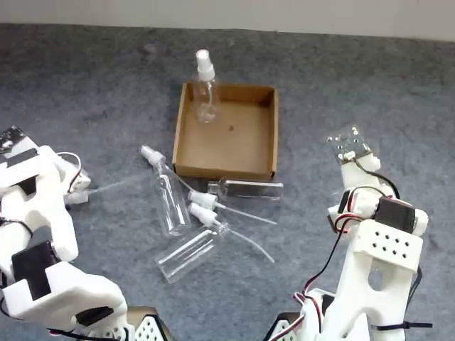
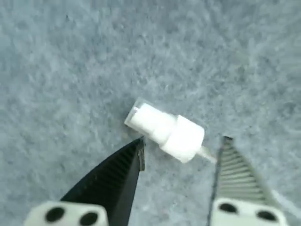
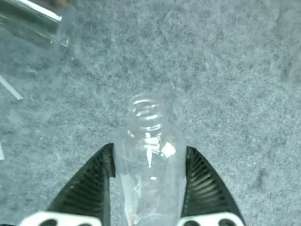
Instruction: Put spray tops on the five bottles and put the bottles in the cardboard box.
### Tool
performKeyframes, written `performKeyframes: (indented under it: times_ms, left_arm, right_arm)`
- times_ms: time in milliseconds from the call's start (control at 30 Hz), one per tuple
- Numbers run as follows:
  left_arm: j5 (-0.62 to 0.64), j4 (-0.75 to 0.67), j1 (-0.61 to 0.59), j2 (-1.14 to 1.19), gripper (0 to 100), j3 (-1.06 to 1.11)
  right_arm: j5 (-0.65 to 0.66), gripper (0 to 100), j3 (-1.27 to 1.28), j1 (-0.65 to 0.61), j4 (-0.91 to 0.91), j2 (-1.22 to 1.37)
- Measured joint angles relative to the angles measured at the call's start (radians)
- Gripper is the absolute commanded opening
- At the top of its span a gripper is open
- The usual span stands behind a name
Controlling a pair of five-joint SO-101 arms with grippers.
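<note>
Your right hand (image 3: 149, 149) is clamped on an open-necked bottle (image 3: 148, 122), one finger pressed to each side of the clear body and the threaded neck sticking out past the fingertips above the grey bench (image 3: 235, 70). Your left hand (image 2: 183, 141) stands wide, its two fingers either side of a white spray top (image 2: 167, 132) that lies on its side on the bench, the dark finger's tip just beside the nozzle end. Out from there, the cardboard box (image 1: 224, 172) sits in the middle of the bench beyond both arms, and one capped bottle (image 1: 206, 99) stands upright in its far left corner. Just in front of the box's near wall lies a clutter you have to work around: a flat bottle (image 1: 252, 189) lying along the wall, a second bottle (image 1: 170, 202) pointing its white-topped end toward the box, and a third bottle (image 1: 190, 253) lying aslant nearest the arms. Two more white tops (image 1: 201, 199) with long thin tubes lie between these bottles, close together; whether either is seated on a neck you cannot tell from above. This cluster sits between your two arms and the box.
</note>
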Motion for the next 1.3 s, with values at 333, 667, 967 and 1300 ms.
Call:
performKeyframes:
  times_ms: [333, 667, 967, 1300]
  left_arm:
    - [-0.384, -0.02, -0.017, 0.101, 13, -0.031]
    - [-1.103, -0.003, -0.044, 0.133, 13, -0.178]
    - [-1.356, 0.063, -0.057, 0.133, 13, -0.235]
    - [-0.982, 0.226, -0.055, 0.133, 13, -0.33]
  right_arm:
    - [0.0, 0.5, 0.0, 0.0, 0.0, 0.0]
    - [0.0, 0.5, 0.0, -0.002, 0.0, 0.0]
    - [0.011, 0.5, 0.0, 0.002, 0.0, 0.0]
    - [0.021, 0.5, 0.0, -0.002, 0.0, 0.0]
